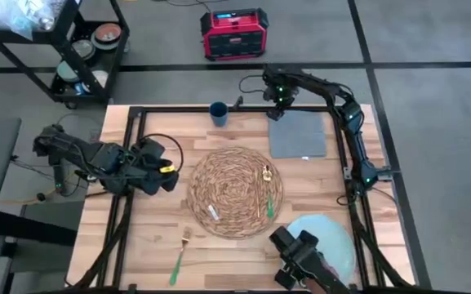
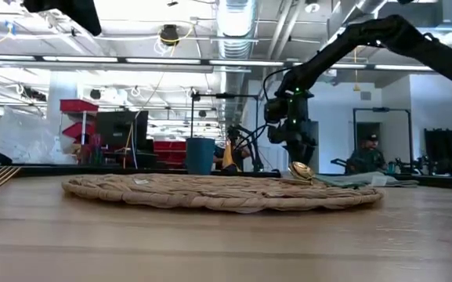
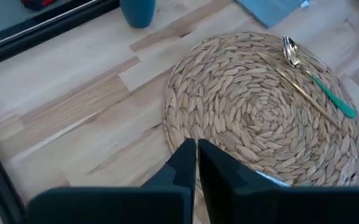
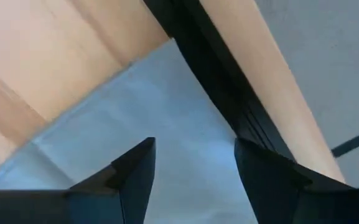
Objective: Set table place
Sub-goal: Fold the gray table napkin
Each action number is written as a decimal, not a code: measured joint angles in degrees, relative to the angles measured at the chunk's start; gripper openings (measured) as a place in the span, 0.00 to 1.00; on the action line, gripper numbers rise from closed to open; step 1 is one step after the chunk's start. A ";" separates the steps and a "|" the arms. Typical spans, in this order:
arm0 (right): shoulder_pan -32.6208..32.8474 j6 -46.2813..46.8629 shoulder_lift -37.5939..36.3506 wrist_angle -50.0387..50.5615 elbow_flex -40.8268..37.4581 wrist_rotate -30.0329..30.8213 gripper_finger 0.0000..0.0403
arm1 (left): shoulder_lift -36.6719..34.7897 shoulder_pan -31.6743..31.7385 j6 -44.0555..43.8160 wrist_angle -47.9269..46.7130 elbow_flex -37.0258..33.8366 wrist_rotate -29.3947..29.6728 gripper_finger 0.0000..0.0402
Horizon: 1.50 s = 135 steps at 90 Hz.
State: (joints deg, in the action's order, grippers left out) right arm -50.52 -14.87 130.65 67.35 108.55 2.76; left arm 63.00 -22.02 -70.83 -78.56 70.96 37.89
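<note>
The round woven placemat lies flat mid-table. On its right part rests a gold spoon with a green handle, also in the left wrist view. A small pale utensil lies on its near left part. My left gripper is shut beside the mat's left edge, its fingertips just over the rim, holding nothing. My right gripper stands open over the far left corner of the grey napkin, a finger on either side. The pale-blue plate sits near right.
A dark blue cup stands at the far edge, and a green-handled fork lies near left on the wood. A dark device sits at the near edge beside the plate. Black frame rails cross the tabletop.
</note>
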 joint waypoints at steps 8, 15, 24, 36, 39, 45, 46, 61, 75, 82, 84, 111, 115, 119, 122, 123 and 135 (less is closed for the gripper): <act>-0.68 0.00 0.00 0.23 0.00 0.40 0.42 | 0.00 0.00 1.11 -0.01 0.00 0.06 0.00; -0.79 -0.11 0.00 0.15 0.00 0.40 0.35 | 0.00 0.00 1.40 -0.01 0.00 0.09 0.00; -0.73 -0.17 0.00 0.26 0.00 -1.09 0.30 | 0.00 0.00 1.58 -0.10 0.00 0.11 0.00; -1.00 -0.16 0.00 0.01 0.00 -1.79 0.30 | 0.00 0.00 2.52 -0.16 0.00 0.11 0.00; -1.07 -0.17 0.00 -0.27 0.00 -1.79 0.30 | 0.00 0.00 2.52 -0.16 0.00 0.11 0.00; -1.47 -0.43 0.00 -0.38 0.00 -1.72 0.30 | 0.00 0.00 2.54 -0.16 0.00 0.11 0.00; -1.53 -0.45 0.00 -0.36 0.00 -1.73 0.30 | 0.00 0.00 2.58 -0.17 0.00 0.11 0.00; -2.27 -0.30 1.59 1.47 0.28 -1.74 0.30 | 0.00 0.00 2.72 -0.27 0.00 0.09 0.00; -2.22 1.31 4.03 2.90 0.35 -2.13 0.31 | 0.00 0.17 2.63 -0.38 0.00 0.09 0.00; -1.92 1.31 4.26 3.02 0.52 -1.94 0.30 | 0.00 0.73 2.66 -0.26 0.00 0.10 0.00; -1.81 1.29 4.31 3.14 0.64 -1.82 0.30 | 0.00 0.91 2.69 -0.30 0.00 0.10 0.00; -1.61 -2.20 4.32 8.17 0.96 1.82 0.01 | 0.00 2.36 5.08 -0.22 0.00 0.15 0.00; -1.60 -2.03 3.90 8.51 0.92 2.82 0.01 | 0.00 2.37 5.08 -0.20 0.00 0.15 0.00; -1.56 -1.70 3.35 9.59 1.48 3.88 0.00 | 0.00 2.36 5.08 -0.20 0.00 0.15 0.00; -1.43 -1.67 2.75 10.41 2.17 4.53 0.00 | 0.00 2.36 5.08 -0.18 0.00 0.15 0.00; -1.37 -1.65 2.53 10.62 2.41 4.73 0.00 | 0.00 2.36 5.08 -0.18 0.00 0.15 0.00; -1.44 1.60 -0.44 14.31 5.28 5.08 0.00 | 0.00 2.36 5.08 -0.18 0.00 0.13 0.00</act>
State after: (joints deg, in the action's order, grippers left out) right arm -51.96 -13.27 130.21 81.66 113.83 7.84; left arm 63.00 -19.66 -65.76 -78.74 70.96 38.02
